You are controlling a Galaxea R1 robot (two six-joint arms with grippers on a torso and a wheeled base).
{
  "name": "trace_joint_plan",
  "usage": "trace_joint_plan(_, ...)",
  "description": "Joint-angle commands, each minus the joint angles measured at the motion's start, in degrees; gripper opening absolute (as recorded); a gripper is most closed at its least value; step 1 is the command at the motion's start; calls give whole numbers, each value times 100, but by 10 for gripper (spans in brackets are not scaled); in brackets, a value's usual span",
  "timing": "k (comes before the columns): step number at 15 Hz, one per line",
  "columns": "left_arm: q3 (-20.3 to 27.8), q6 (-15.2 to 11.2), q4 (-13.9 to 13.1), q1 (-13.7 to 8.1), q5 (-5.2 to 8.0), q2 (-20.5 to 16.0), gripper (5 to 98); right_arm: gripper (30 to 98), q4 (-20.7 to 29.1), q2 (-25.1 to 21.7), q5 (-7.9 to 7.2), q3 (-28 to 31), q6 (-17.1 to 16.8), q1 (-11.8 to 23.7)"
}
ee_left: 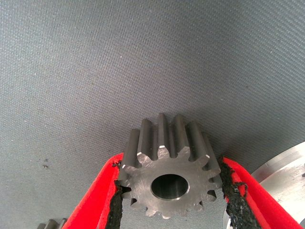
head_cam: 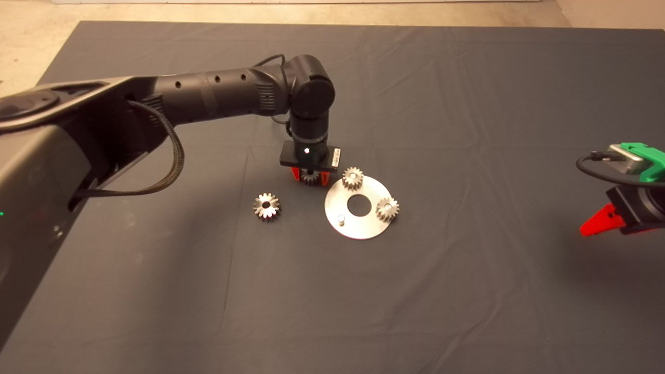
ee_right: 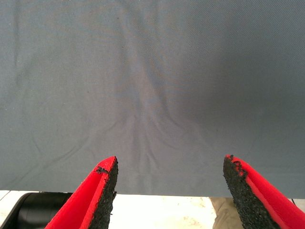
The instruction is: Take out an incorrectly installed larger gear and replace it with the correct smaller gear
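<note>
Overhead, head view: the larger gear (head_cam: 266, 206) lies flat on the mat (head_cam: 467, 104), well apart from the plate (head_cam: 363, 228), so the removal looks done. Two small gears (head_cam: 353, 178) (head_cam: 387, 209) sit on the plate, a bright flat metal disc with a round centre hole; one bare pin (head_cam: 341, 218) stands near its rim, and I judge that to be the vacant seat. The left hand (head_cam: 310, 176) points straight down just beside the plate with the smaller gear (head_cam: 310, 177) between its red fingers. Carrying the gear to the pin and seating it is what remains. The right hand (head_cam: 597, 222) waits at the right edge.

Left wrist view: the smaller gear (ee_left: 167, 177) is gripped from both sides by the left hand (ee_left: 172, 191), black foam pads (ee_left: 234, 195) pressed against its teeth. The gear is dull grey steel with short, square-cut teeth, a smooth round bore and fine machining marks on its face. The mat shows a fine woven texture. I cannot tell whether the gear rests on it or hangs just clear.

Right wrist view: the right hand (ee_right: 169, 195) is spread wide and holds nothing. Its pads (ee_right: 106, 191) are rough and crumbly at the edges. Beneath lies creased mat.
</note>
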Motion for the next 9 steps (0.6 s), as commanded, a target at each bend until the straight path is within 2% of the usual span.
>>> trace_joint_plan(1,5,36,14,-127,110,10,466,591,59,122,0,33,92,91)
trace_joint_plan(3,5,36,14,-135,128,-25,428,591,59,167,0,33,101,91)
trace_joint_plan(7,-4,63,13,-241,207,-16,410,591,59,158,0,33,101,91)
trace_joint_plan(9,13,71,-4,-241,207,-2,392,591,59,149,0,25,101,91)
